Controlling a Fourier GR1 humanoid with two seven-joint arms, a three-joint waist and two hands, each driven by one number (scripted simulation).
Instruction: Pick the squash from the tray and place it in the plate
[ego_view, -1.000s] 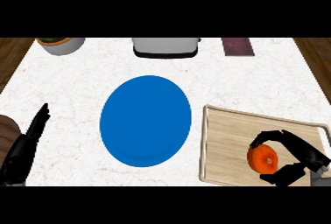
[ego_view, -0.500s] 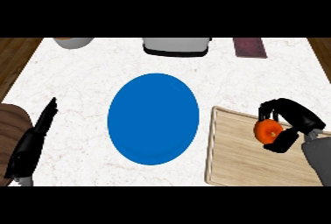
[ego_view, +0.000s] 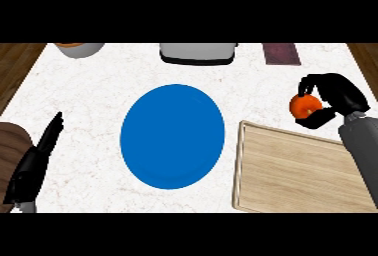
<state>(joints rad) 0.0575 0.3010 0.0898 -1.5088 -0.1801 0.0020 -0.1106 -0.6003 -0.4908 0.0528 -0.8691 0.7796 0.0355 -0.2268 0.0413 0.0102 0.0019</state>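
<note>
An orange squash (ego_view: 303, 105) is held above the counter at the right, past the far edge of the wooden tray (ego_view: 295, 170). My right hand (ego_view: 336, 97) is curled round it, fingers over its top and thumb below. The tray holds nothing. The blue plate (ego_view: 172, 136) lies in the middle of the counter, to the left of the squash, with nothing on it. My left hand (ego_view: 37, 162) rests at the left edge with straight fingers.
A grey toaster (ego_view: 198, 52) stands at the back centre. A bowl (ego_view: 77, 48) sits at the back left and a dark maroon block (ego_view: 281, 54) at the back right. White counter shows between plate and tray.
My right hand has lifted the squash off the tray and carried it up and away, beyond the tray's far edge. The left hand has stayed still.
</note>
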